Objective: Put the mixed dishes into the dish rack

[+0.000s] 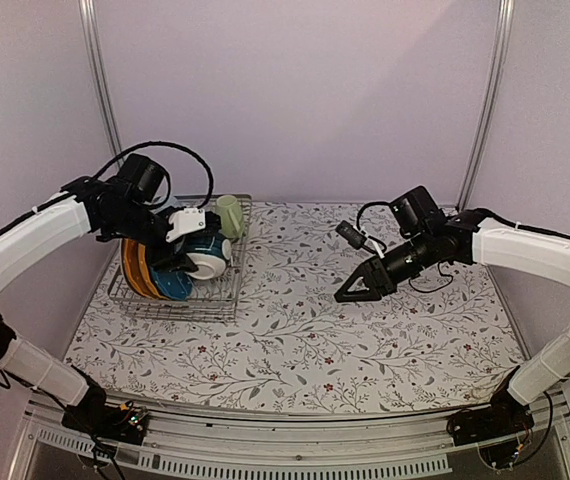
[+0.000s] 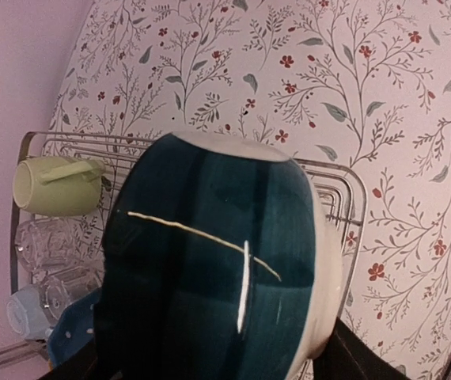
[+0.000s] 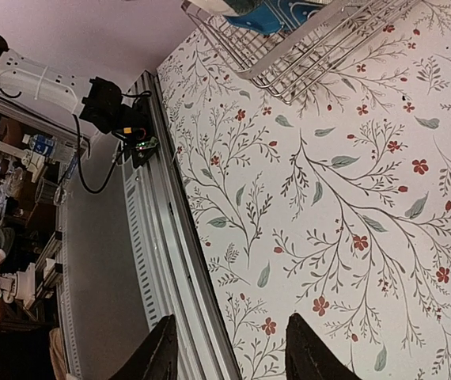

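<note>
A: State of left fingers (image 2: 364, 360)?
B: Clamped on teal bowl (image 2: 210, 269), held over dish rack (image 1: 170, 303), just beside upright yellow plate (image 1: 131, 265) and blue dotted plate (image 1: 172, 287).
A: Also racked?
B: Logged along one edge: pale yellow-green mug (image 2: 55, 186), clear glass (image 2: 47, 237), light blue mug (image 2: 21, 310).
A: And right fingers (image 3: 314, 352)?
B: Stood partly apart, gripped nothing, hovered above worktop (image 1: 295, 350), well apart from rack.

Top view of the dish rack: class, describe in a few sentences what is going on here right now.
The left gripper holds a teal bowl, tipped on its side, at the rack beside the plates; it has not yet let go. A green mug and a glass already sit in the rack. The right gripper hangs open and empty above the table, to the rack's right.
</note>
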`<state>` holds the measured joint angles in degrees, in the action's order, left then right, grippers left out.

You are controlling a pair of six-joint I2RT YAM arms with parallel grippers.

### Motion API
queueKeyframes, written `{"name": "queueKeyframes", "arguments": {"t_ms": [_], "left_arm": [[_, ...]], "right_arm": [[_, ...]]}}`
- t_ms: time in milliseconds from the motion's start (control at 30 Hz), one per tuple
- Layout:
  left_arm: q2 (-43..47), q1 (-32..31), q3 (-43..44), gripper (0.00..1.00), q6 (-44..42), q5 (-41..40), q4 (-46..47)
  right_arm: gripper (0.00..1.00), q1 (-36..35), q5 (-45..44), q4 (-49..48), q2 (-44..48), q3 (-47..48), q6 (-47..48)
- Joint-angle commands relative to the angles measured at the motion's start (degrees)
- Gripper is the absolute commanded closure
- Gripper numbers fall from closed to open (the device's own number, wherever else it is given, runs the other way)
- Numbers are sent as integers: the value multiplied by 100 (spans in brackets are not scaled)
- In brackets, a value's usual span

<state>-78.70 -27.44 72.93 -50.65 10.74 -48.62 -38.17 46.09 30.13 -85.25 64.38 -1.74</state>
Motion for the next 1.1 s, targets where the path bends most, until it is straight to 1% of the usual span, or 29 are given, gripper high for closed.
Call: {"name": "queueKeyframes", "arguments": {"t_ms": [0, 200, 700, 1067], "left_arm": [[-542, 221, 455, 75, 128, 442, -340], [-1250, 389, 802, 77, 105, 625, -783], [-1817, 528, 601, 70, 139, 794, -794], [-1993, 534, 518, 53, 278, 607, -683]], "right_arm": [[54, 27, 137, -145, -15, -144, 9], [54, 26, 148, -191, 108, -245, -7], [54, 27, 173, -262, 42, -318, -9], [55, 22, 161, -280, -18, -343, -2]]}}
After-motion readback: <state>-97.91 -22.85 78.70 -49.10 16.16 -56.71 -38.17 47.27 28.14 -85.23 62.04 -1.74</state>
